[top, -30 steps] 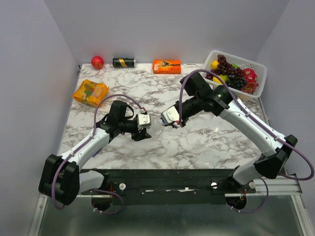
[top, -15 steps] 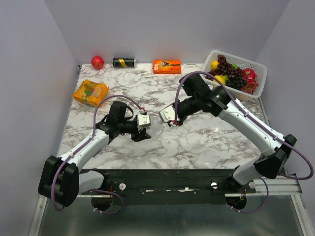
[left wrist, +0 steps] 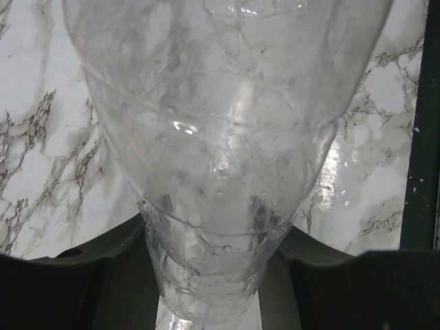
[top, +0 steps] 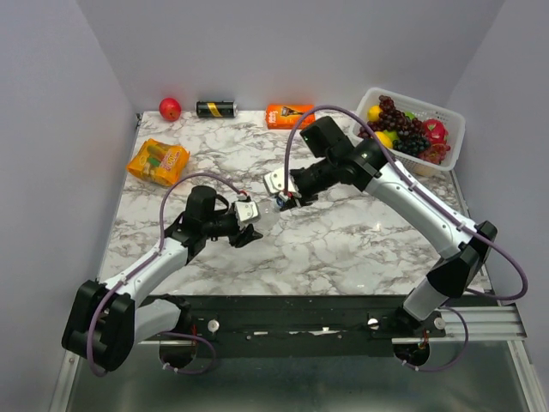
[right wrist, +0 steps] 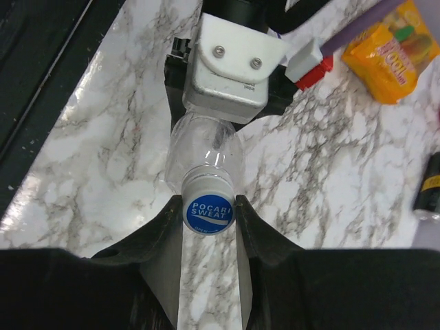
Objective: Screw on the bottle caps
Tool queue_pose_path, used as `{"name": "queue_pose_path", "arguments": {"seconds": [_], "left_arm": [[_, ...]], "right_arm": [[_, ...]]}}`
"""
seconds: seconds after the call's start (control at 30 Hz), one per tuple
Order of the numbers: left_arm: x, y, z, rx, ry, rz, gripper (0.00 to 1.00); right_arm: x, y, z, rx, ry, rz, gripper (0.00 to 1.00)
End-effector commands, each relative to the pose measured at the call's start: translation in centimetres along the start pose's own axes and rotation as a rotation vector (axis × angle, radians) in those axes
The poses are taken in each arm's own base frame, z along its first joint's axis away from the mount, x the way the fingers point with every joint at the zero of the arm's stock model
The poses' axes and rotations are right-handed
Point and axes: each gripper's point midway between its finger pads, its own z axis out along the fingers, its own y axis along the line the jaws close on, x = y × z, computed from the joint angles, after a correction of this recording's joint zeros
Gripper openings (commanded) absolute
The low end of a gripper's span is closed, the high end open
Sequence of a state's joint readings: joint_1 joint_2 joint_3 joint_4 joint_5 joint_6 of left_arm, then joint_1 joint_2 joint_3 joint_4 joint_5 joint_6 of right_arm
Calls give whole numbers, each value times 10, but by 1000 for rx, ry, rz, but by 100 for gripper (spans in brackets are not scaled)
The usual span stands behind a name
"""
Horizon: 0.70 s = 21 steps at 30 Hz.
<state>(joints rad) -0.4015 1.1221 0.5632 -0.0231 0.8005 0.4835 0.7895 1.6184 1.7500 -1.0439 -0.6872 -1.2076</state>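
Bottle cap point(right wrist: 209, 208), blue, mid-frame on the neck of the bottle point(right wrist: 203, 152): we see the right end effector point(top: 284, 200) clamped on it, coaxial; the left end effector point(top: 249, 227) clamps the body.

Table point(top: 360, 245), back edge, left to right: apple point(top: 170, 108), drink can point(top: 216, 109), carton point(top: 290, 115). Back right corner: basket point(top: 410, 94) with fruit point(top: 405, 127) in it. Left side, before the apple: snack packet point(top: 158, 161). Mid-table: bottle point(right wrist: 201, 148) between left gripper point(left wrist: 213, 275) and right gripper point(right wrist: 209, 205), bottle cap point(right wrist: 209, 214) at the right gripper's end.
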Motion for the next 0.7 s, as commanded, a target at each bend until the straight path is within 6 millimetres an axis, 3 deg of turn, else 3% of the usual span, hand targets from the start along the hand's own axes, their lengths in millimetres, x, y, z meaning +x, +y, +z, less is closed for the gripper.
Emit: {"name": "queue_pose_path", "arguments": {"seconds": [0.0,0.13,0.17,0.2,0.27,0.4,0.5,0.53,0.6,0.67], "left_arm": [[-73,30,-5,-160,-226,165,0],[-91,43,-2,-283,-270,150,0],[-90,58,-6,-388,-254,129,0],[-94,64,-7,-434,-258,102,0],[-95,69,-5,-490,-254,67,0],[-88,85,-10,-605,-217,-16,0],[-71,84,-8,-603,-161,-43,0],[-64,82,-7,-597,-136,-47,0],[-51,78,-5,-583,-96,-59,0],[-38,70,0,-541,-50,-57,0]], "right_arm": [[20,1,19,-7,66,344,28],[27,-21,26,66,125,616,25],[18,-27,21,85,127,724,22],[30,-27,33,73,171,819,19],[36,-20,38,68,219,1039,19],[36,-12,44,70,234,1259,11],[36,-18,43,97,234,1273,11],[34,-25,38,117,216,1267,13],[31,-37,31,152,194,1227,28],[15,-59,12,214,129,1148,52]]}}
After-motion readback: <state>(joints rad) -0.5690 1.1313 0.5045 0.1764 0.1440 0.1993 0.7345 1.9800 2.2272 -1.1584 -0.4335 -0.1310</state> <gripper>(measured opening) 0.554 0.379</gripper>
